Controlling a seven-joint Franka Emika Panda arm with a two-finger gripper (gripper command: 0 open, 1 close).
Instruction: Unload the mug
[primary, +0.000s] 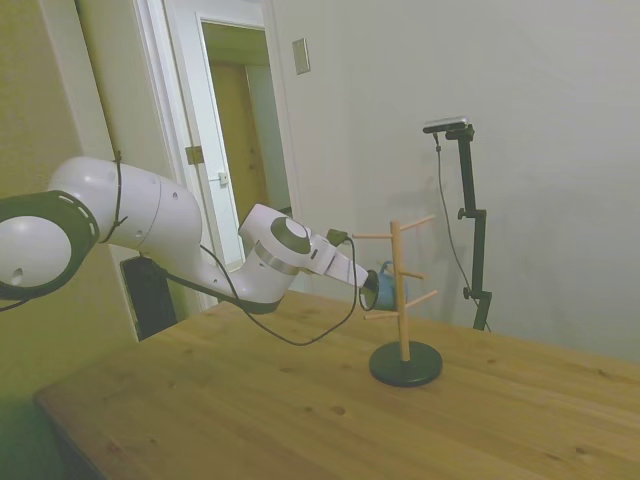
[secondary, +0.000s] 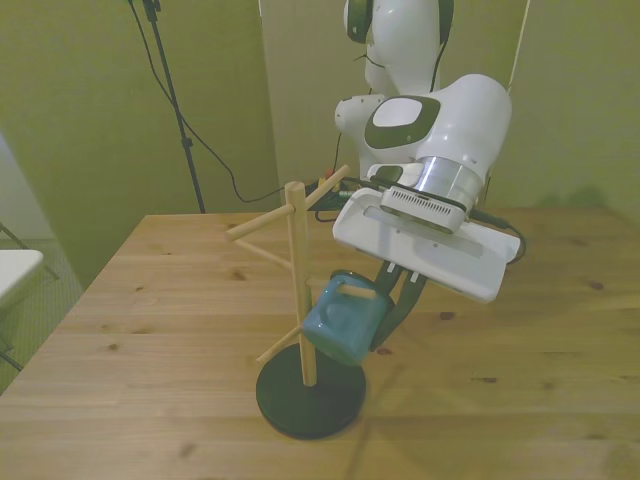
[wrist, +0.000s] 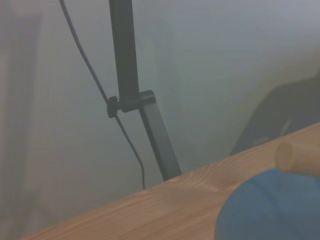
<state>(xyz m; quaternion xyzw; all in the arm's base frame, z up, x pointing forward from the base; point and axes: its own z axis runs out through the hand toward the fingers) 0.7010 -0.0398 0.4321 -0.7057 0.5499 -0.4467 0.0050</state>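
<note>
The blue-teal mug (secondary: 338, 320) hangs tilted by its handle on a short peg (secondary: 357, 291) of the wooden peg stand (secondary: 297, 270), on the front view's right of the pole. My gripper (secondary: 372, 316) is at the mug's mouth side, shut on its rim. One dark finger (secondary: 396, 308) shows outside the mug and the other is hidden by it. From the side, the mug (primary: 386, 287) sits just left of the pole with the gripper (primary: 371, 291) against it. Close up, the wrist view shows the mug's blue wall (wrist: 265, 207) and a peg tip (wrist: 294, 157).
The stand's round black base (secondary: 310, 400) sits on the wooden table (secondary: 150, 330). Other bare pegs (secondary: 255, 228) stick out toward the front view's left and upward. An open doorway (primary: 240, 150) lies behind the arm in the side view.
</note>
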